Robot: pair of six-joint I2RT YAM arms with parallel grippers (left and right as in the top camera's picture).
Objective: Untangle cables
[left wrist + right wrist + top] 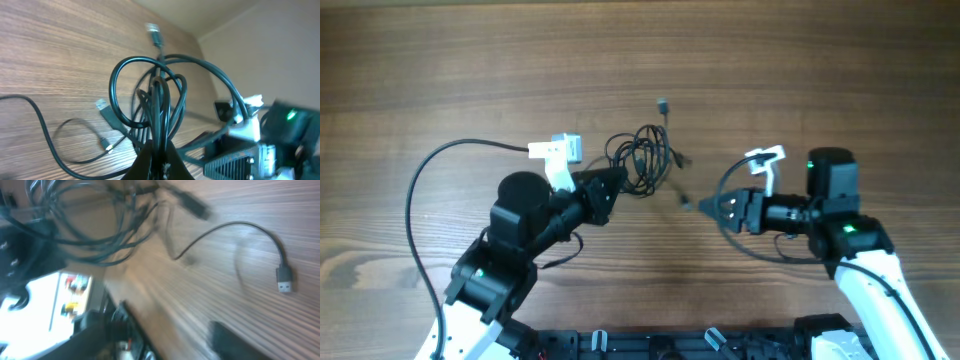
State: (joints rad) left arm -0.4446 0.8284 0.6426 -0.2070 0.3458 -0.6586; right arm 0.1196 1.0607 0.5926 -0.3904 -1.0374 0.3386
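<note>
Grip comes first: nearest the robot, the left gripper is clenched on the cables. Its wrist view shows the dark fingertips pinched on several strands at the bottom of the loops, so the knot hangs from that hold or is propped up by it. Across from it, the right gripper sits close to a loose strand end that trails out of the knot toward it. Its wrist picture is too blurred to show how its jaws stand, and I cannot tell whether it holds anything. I judge the step in hand to be anchoring the bundle with one arm so the other can draw a single cord free. The next move calls for the right gripper to close on that loose strand alone, or on the USB plug hanging in the air from the bundle, and to pull away from the knot while the left hold stays firm. Farther out, the loops overlap tightly, and beyond them a far plug hangs alone. Counting: two grippers, one knot, three plug ends in the left wrist view. The cords cross too much to count surely, though about three seems likely.
</note>
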